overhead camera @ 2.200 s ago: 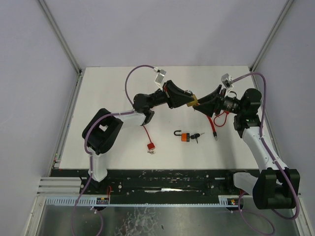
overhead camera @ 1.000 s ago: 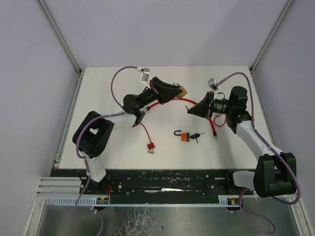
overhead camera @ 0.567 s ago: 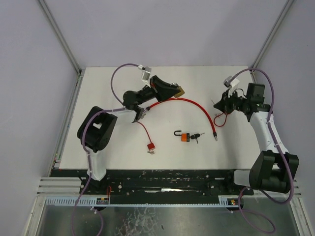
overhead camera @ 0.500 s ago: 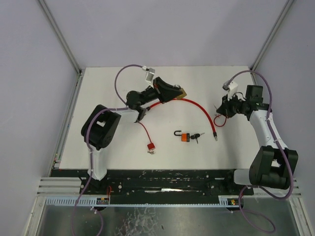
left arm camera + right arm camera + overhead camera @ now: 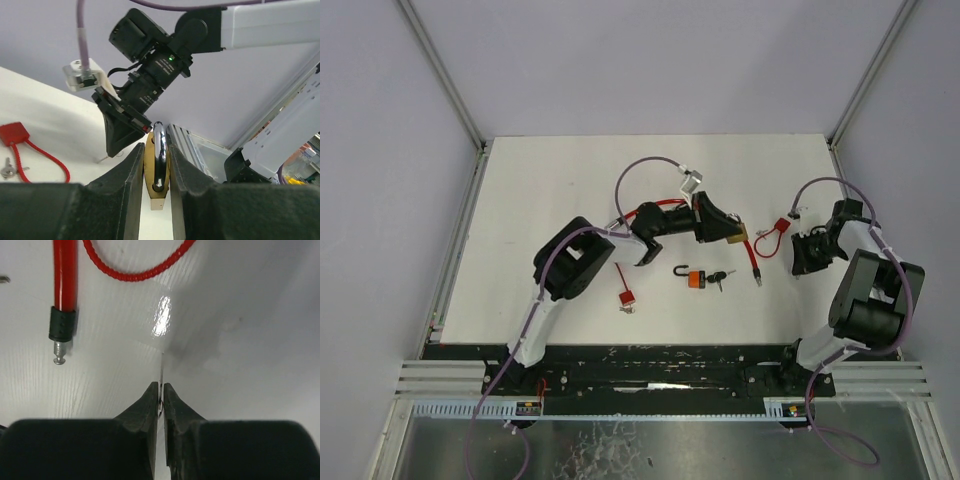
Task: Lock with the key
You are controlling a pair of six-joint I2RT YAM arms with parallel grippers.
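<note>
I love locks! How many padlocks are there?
3 for sure: brass padlock in the left pincer, orange padlock mid-table, red padlock left of it. A red piece by the right arm may be another.

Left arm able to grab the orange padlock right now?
Probably not as is: the left claw is shut on the brass padlock, so it has no free grip. The orange padlock itself lies uncovered on the table close by.

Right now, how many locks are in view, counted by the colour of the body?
Brass lock: 1
Orange lock: 1
Red: 2, left red lock and right red lock
Total: 4
</note>
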